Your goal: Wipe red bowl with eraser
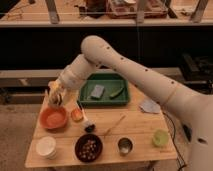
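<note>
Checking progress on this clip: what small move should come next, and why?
Probably lower the hand straight down: it hangs well above the far rim of the red bowl, shut on what looks like the eraser, apparently clear of it.

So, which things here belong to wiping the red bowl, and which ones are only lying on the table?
For the job:
red bowl; eraser, held in the pincer well above the bowl's far rim.

Just lying about:
green tray with grey-blue pad; dark bowl of brown bits; white cup; metal cup; green cup.
</note>
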Controlling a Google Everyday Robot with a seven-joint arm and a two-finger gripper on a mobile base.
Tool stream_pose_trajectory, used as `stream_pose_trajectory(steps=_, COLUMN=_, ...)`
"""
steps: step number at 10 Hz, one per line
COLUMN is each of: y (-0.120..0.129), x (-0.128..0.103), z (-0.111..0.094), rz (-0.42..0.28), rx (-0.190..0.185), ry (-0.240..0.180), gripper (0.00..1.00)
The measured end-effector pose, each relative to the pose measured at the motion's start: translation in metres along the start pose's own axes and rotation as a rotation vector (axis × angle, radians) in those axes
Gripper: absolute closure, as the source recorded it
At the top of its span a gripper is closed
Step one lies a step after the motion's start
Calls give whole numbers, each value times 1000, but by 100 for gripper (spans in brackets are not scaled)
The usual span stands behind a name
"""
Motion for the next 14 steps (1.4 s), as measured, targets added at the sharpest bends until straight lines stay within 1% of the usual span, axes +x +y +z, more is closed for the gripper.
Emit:
stream_pose_trajectory(steps=1, y=2, x=6, z=18, rz=-2, rx=-32, ry=-24, gripper=91)
stream_pose_trajectory(steps=2, y=6, x=10, z=30, rz=-3, rx=-56, ry=-29, gripper=91)
stream_pose_trajectory(steps=4, y=22, x=22, z=54, rz=7, rx=-108, ry=9, gripper=91)
stream_pose_trajectory(steps=5, y=26, x=26, z=60, rz=9, rx=-119, ry=13, gripper=91)
stream_pose_trajectory(steps=6, y=25, x=29, z=63, rz=6, rx=-131, ry=16, gripper=91)
stream_pose_trajectory(steps=7, y=22, x=30, z=68, rz=-5, rx=-152, ry=23, gripper=91)
stream_pose_trajectory(steps=10, y=25, x=31, z=65, rz=1, rx=-152, ry=27, gripper=91)
stream_pose_trajectory(steps=11, y=23, x=30, z=67, rz=-3, rx=-153, ry=24, gripper=91)
stream_pose_trajectory(steps=12, y=23, x=30, z=67, rz=-4, rx=-161, ry=26, gripper=91)
stream_pose_trajectory(steps=13, y=27, x=31, z=66, rz=9, rx=-183, ry=25, gripper=91)
stream_pose_trajectory(steps=14, y=36, x=37, z=72, rz=23, rx=-203, ry=20, gripper=91)
